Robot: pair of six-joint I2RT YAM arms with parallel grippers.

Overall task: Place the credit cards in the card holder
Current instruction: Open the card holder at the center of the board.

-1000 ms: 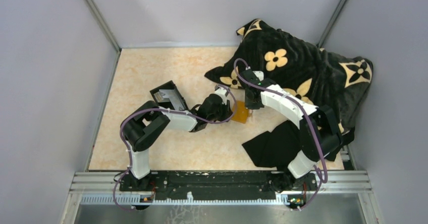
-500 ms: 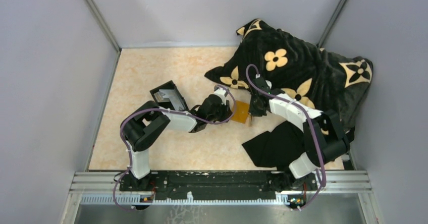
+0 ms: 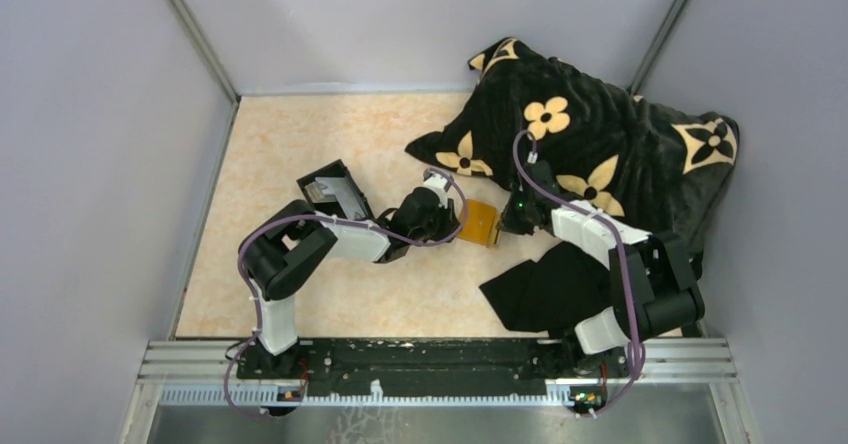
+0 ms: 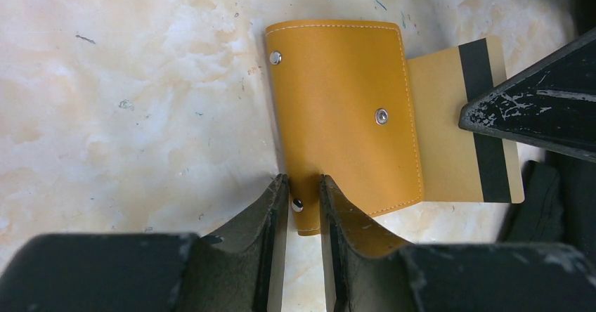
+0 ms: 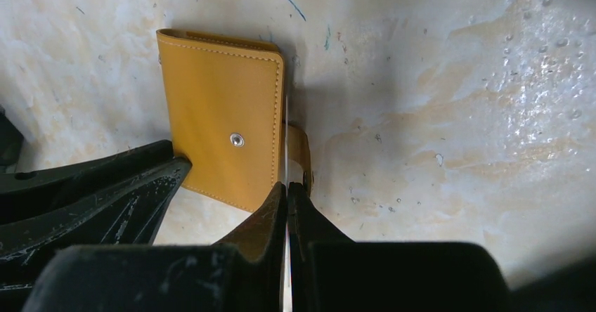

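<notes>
Marbled beige surface (image 4: 126, 101). Left pincer (image 4: 302, 203) clamps orange-tan leather card holder (image 4: 337, 108) just ahead, anchoring it; right pincer (image 5: 288, 199) pinches golden-tan striped plastic card (image 4: 443, 136), partly inside, for insertion.

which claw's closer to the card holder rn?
Left. The left claw pinches a corner of the card holder, touching it. The right claw is shut on the golden-tan card, on the part sticking out of the holder's side, apart from the holder.
</notes>
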